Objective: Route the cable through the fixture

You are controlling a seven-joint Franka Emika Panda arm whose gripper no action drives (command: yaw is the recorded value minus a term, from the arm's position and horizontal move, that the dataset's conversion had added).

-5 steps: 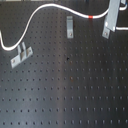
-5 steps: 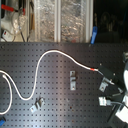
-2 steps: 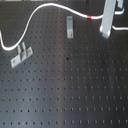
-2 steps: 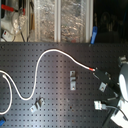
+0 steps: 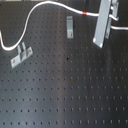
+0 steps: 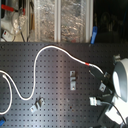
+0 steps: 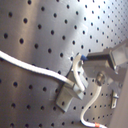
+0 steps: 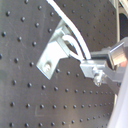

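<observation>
Up on the black desk (image 5: pixel 75 95), the white cable (image 5: pixel 45 6) curves past a grey bracket (image 5: pixel 70 26). Another bracket (image 5: pixel 21 55) sits near the cable's low bend. Whether the gripper (image 5: pixel 104 25) is open or holding the cable, I cannot tell.

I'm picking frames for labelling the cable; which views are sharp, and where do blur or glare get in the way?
First exterior view: soft but evenly lit, the cable readable. Second exterior view: blurry, the background shelves washed out by glare. First wrist view: the bracket fairly clear. Second wrist view: close parts out of focus; the hand smeared, its state unreadable.
</observation>
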